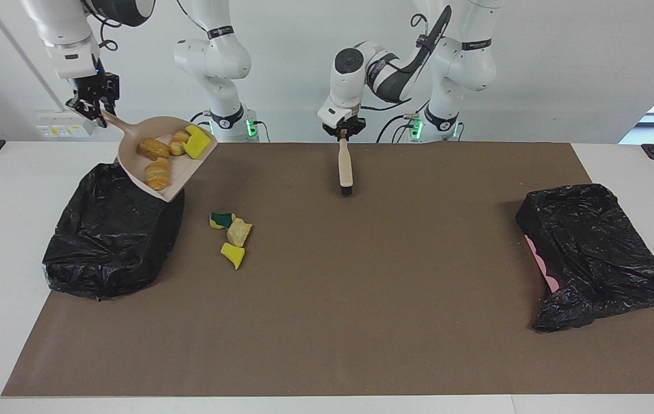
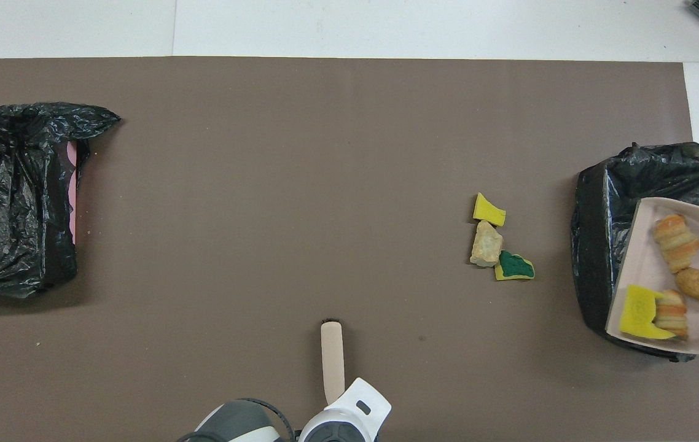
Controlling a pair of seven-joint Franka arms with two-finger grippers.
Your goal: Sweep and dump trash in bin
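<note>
Now, entries as noted:
Trash in pan: four pieces, bread-like lumps and a yellow sponge, lay in the dustpan, just below the right gripper.
Trash on mat: three scraps, a green-topped sponge, a pale chunk and a yellow sponge, lay on the brown mat just beside the bin, toward the middle, well apart from both grippers.
Dustpan: raised and tilted, open edge lowest, over the black-bagged bin at the right arm's end.
Open room: broad bare mat between the scraps and the second black-bagged bin at the left arm's end.
Right gripper: fingers clamped on the dustpan handle, up in the air over the bin's edge.
Left gripper: fingers closed tight on the brush handle, held over the mat's edge near the robots, bristles down.
</note>
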